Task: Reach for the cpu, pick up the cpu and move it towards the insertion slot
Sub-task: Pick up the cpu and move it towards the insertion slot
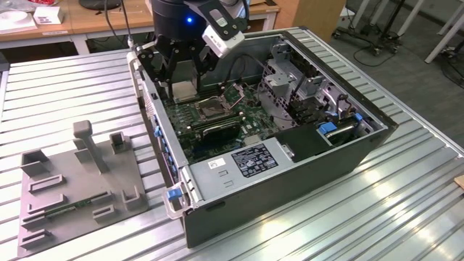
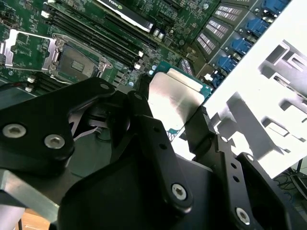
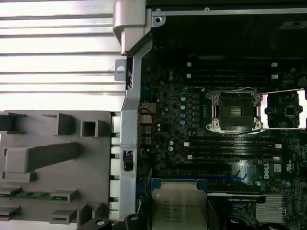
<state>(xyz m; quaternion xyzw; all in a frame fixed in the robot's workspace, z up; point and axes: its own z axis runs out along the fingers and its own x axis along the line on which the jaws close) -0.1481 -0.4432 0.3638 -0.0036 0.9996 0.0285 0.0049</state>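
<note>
The cpu point(image 1: 186, 90), a thin square chip with a silver face, hangs between the black fingers of my gripper point(image 1: 184, 93), which is shut on its edges. It hovers above the motherboard, just inside the case wall on the exterior view's left. The insertion slot point(image 1: 214, 109), a dark square in a silvery frame with its cover swung open, lies a short way off toward the exterior view's right. In both wrist views the cpu point(image 2: 175, 98) point(image 3: 178, 208) is apart from the slot point(image 2: 76, 60) point(image 3: 235, 111). My fingers point(image 2: 144, 120) clamp the chip from two sides.
The open computer case point(image 1: 290, 179) lies on a ribbed metal table point(image 1: 65, 92). A grey plastic fixture plate point(image 1: 80, 185) with upright posts sits beside the case. Long black memory slots point(image 3: 230, 146) flank the socket. Drive cages and cables point(image 1: 305, 98) crowd the case's far side.
</note>
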